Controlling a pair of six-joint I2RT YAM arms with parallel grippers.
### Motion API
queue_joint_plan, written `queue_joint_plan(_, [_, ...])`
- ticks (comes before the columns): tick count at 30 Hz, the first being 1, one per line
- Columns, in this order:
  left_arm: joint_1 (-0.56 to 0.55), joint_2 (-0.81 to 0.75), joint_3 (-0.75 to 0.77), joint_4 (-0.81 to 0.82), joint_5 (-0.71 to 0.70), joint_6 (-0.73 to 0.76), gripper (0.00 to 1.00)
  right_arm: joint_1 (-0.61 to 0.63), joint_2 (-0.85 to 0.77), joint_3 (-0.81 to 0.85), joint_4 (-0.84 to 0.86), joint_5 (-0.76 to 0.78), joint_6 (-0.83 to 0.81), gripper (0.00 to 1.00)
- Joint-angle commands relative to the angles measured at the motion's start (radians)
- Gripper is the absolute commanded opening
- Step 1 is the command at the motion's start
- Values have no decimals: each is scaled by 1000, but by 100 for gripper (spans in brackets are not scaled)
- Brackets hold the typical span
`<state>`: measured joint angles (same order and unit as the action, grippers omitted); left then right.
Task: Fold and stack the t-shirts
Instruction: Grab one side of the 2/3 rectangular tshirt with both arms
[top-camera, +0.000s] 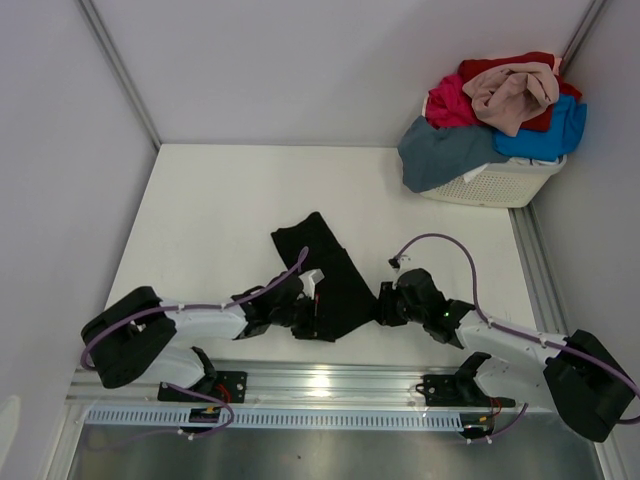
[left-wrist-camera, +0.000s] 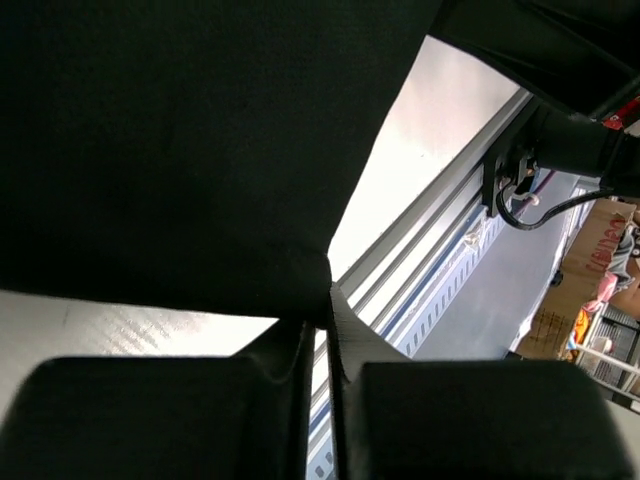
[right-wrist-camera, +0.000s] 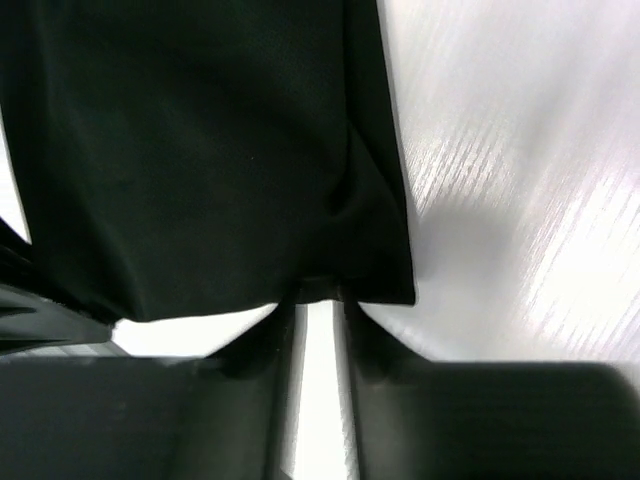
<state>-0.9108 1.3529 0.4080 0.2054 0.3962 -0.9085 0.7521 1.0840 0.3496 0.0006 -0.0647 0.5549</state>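
One of your claws clenches the black shirt (top-camera: 322, 265) at its near end, the left gripper (top-camera: 308, 320) on the left corner with the right gripper (top-camera: 384, 308) slightly open at the right edge. You see it lying as a long folded strip on the table (top-camera: 210, 210), angled away leftward. The other shirts (top-camera: 505, 100) sit heaped in the basket (top-camera: 500, 185) at the far right corner.

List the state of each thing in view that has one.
black shirt: laid out as a long narrow strip, near end gripped on the left side only
left gripper: shut on the black shirt
right gripper: slightly open at the black shirt's edge
basket: upright, heaped full
other shirts: crumpled, unfolded, in the basket
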Motion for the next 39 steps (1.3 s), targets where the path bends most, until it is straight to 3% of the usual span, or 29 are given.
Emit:
queue_joint_plan(1, [-8, 35, 61, -6, 32, 39, 5, 6, -30, 48, -56, 8, -19, 40])
queue_joint_plan(2, [-8, 44, 64, -8, 36, 39, 1, 6, -35, 52, -66, 8, -24, 47])
queue_joint_plan(6, [-8, 43, 69, -17, 41, 46, 0, 6, -56, 55, -117, 55, -52, 67])
queue_joint_plan(10, [-8, 22, 87, -64, 27, 75, 0, 6, -30, 61, -131, 63, -62, 74])
queue_joint_plan(15, [-7, -37, 100, -181, -17, 111, 0, 4, 53, 91, -117, 63, -53, 74])
queue_joint_plan(20, [-7, -127, 91, -305, -60, 128, 0, 4, 85, 83, -56, 39, -46, 61])
queue_joint_plan(23, [-5, -172, 88, -365, -79, 135, 0, 4, 103, 77, -22, 20, -38, 42])
queue_joint_plan(24, [-3, -179, 81, -371, -80, 135, 0, 4, 115, 77, -14, 11, -35, 27])
queue_joint_plan(27, [3, -196, 74, -383, -79, 135, 0, 4, 131, 80, -13, -6, -26, 5])
queue_joint_plan(28, [4, -198, 75, -385, -79, 137, 0, 6, 131, 81, -13, -9, -23, 2])
queue_joint_plan(39, [10, -225, 132, -463, -97, 168, 0, 6, 21, 170, -111, -6, -27, 0])
